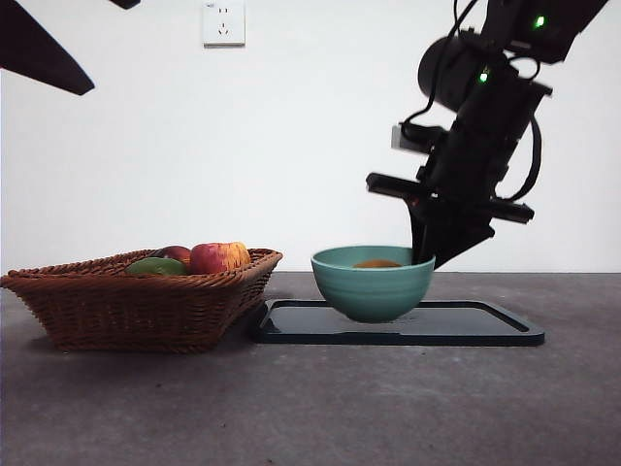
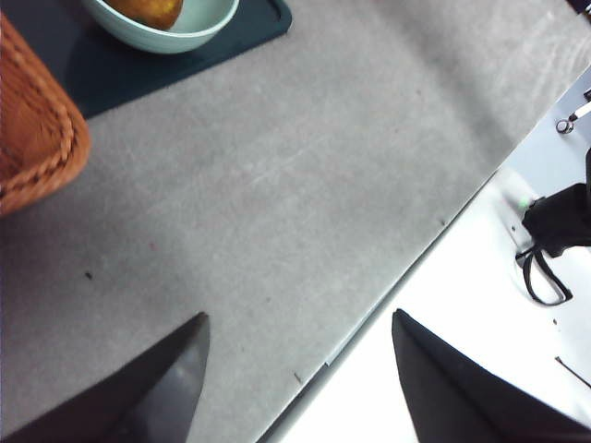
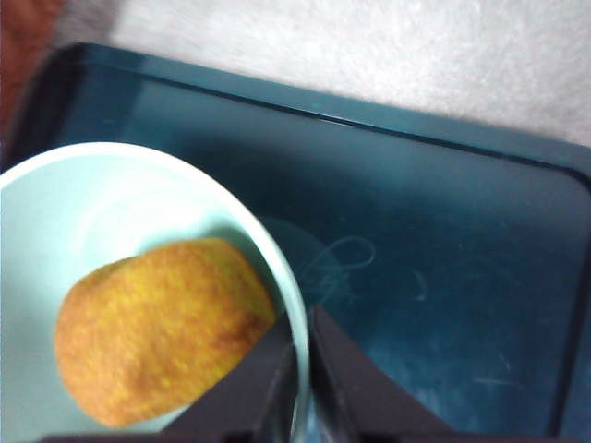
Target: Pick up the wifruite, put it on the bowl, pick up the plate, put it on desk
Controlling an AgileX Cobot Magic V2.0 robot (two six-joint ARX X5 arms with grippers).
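Left gripper [image 2: 295, 369] parked high up on the left, jaws wide apart, holding nothing. Wifruite [image 3: 162, 328] sitting inside the bowl [image 1: 373, 282] over the dark tray [image 1: 485, 325]. Right gripper [image 3: 303, 365] pinched tight onto bowl's right rim.

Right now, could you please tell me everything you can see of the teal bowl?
The bowl is round, teal-green and ceramic-looking, with faint horizontal ridges and a thick rim, paler inside. It is held slightly tilted over the dark tray, beside the wicker basket. The orange-brown wifruite lies inside it. The right gripper has its jaws closed on the rim, one inside, one outside. The left gripper hangs open, well away.
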